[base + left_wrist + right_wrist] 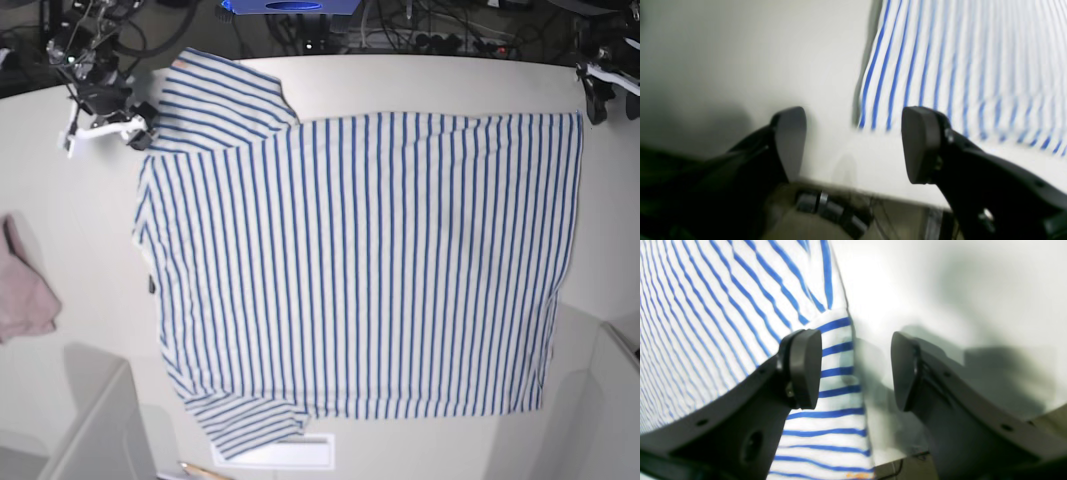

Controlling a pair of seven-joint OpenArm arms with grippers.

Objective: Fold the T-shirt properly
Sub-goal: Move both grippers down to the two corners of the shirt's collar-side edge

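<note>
Striped T-shirt point(370, 260) lies spread flat on the desk point(60, 150); our left end effector point(853, 143) and right end effector point(857, 368) gape, holding nothing. Folding hasn't begun, we reckon; next we need firm pinches on its edge.

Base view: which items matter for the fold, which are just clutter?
Job:
- T-shirt, spread flat
- left tool, open, empty
- right tool, open, at a sleeve edge

Lying about:
- pinkish cloth, apart from the shirt
- table

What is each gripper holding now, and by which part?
Nothing: the left gripper and the right gripper are open beside the T-shirt.
</note>
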